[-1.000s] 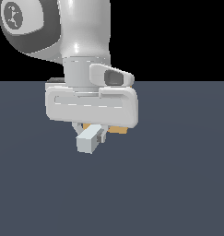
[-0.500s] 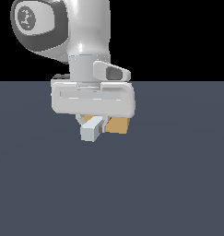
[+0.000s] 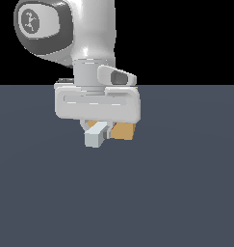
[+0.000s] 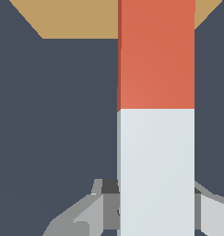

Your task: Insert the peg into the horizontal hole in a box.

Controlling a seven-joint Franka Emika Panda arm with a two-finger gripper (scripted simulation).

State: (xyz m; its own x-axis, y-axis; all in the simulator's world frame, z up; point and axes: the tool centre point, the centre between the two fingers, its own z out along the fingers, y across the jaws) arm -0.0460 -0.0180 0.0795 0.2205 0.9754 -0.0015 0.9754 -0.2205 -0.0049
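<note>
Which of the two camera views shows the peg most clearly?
The wrist view: the peg runs lengthwise through the picture, its red half toward the box, its pale half at the gripper. In the exterior view, only its pale end shows under the gripper.

One camera stands off the arm, low and close, looking level across the dark tabletop (image 3: 186, 193). The white arm fills the upper middle of its frame. The other camera sits on the wrist, very near, looking along the peg (image 4: 157, 55) past the claw (image 4: 155, 207) toward the box (image 4: 72, 18). Both views share the peg (image 3: 96, 136), the box (image 3: 123, 130) and the tabletop.
</note>
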